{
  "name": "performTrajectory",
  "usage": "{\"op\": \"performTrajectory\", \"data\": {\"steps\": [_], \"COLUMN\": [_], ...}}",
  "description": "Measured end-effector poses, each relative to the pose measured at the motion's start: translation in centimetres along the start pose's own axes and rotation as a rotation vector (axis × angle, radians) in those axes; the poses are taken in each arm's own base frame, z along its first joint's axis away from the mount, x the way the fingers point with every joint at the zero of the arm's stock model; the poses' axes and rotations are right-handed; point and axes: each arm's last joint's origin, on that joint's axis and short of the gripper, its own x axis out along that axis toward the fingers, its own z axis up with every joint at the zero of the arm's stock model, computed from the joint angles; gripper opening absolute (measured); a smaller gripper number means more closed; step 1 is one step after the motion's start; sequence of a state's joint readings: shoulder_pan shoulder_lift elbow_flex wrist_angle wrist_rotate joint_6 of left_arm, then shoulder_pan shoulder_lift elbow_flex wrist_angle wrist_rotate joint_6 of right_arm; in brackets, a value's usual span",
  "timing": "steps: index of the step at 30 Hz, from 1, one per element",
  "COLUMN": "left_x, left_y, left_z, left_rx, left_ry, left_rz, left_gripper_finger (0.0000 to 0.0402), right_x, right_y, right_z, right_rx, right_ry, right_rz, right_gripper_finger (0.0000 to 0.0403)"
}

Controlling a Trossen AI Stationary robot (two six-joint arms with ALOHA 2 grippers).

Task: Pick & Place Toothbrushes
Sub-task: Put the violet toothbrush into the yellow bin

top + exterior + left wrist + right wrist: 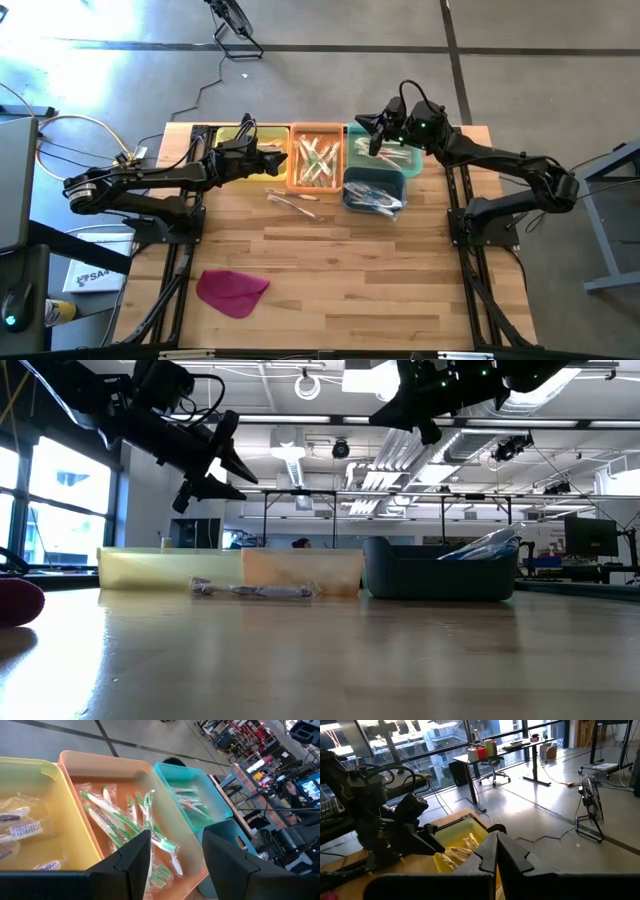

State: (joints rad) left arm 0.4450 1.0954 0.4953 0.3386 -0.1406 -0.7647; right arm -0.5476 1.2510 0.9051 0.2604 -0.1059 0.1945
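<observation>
Slim green-handled toothbrushes in clear glossy wrappers fill the translucent orange plastic bin; left gripper hovers spread, apparently empty; right gripper closed, empty.

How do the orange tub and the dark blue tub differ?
The orange tub is a pale, see-through orange; the dark blue tub is dark and solid. The orange tub holds green-handled toothbrushes lying flat inside; the dark blue tub's wrapped contents stick up over its rim. The orange tub sits in the back row; the dark blue tub sits nearer the table's middle. Both are open, rectangular plastic tubs.
</observation>
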Motion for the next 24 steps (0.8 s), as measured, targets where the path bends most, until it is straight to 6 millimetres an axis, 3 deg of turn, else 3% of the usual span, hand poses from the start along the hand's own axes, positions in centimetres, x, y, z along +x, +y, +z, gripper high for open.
{"op": "performTrajectory", "data": {"steps": [24], "left_x": [-0.03], "left_y": [-0.42], "left_z": [0.49], "left_rx": [0.023], "left_ry": [-0.056], "left_rz": [-0.037], "left_gripper_finger": [0.0175], "right_x": [-0.3], "right_y": [0.08], "right_z": [0.33], "right_rx": [-0.014], "right_ry": [-0.018], "right_rz": [-0.004], "right_gripper_finger": [0.0002]}}
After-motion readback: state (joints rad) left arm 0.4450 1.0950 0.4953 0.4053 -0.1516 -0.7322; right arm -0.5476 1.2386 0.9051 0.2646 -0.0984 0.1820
